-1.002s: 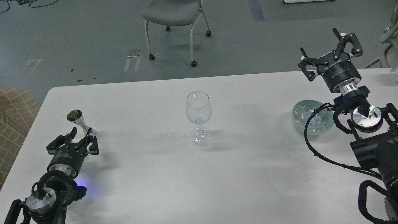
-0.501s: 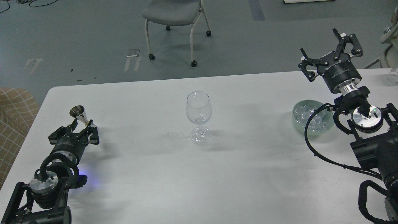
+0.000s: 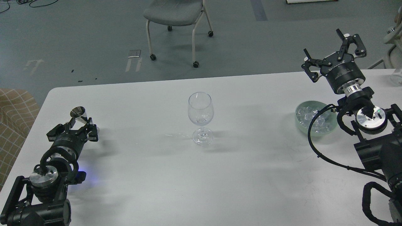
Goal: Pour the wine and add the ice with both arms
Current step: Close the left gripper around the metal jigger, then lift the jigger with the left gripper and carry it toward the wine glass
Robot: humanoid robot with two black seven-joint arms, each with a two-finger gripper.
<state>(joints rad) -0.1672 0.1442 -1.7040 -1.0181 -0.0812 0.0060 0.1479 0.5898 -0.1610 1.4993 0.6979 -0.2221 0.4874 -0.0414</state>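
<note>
A clear stemmed wine glass [image 3: 201,117] stands at the table's middle. A pale green bowl [image 3: 315,131] at the right holds the ice [image 3: 311,116], several clear cubes. My left gripper [image 3: 79,126] is at the table's left, with its fingers around the waist of a small tilted metal jigger [image 3: 78,113]. My right gripper [image 3: 333,53] is open and empty, raised above the table's far right edge, behind the bowl. Cables of my right arm cross the bowl's right side.
A thin streak of liquid [image 3: 176,135] lies on the white table [image 3: 245,175] left of the glass's foot. A grey wheeled chair [image 3: 176,12] stands on the floor beyond the table. A checked seat [image 3: 12,119] is off the left edge.
My left arm has shifted toward the far left, and the jigger has moved slightly with it. The right arm, glass and bowl have not moved.
</note>
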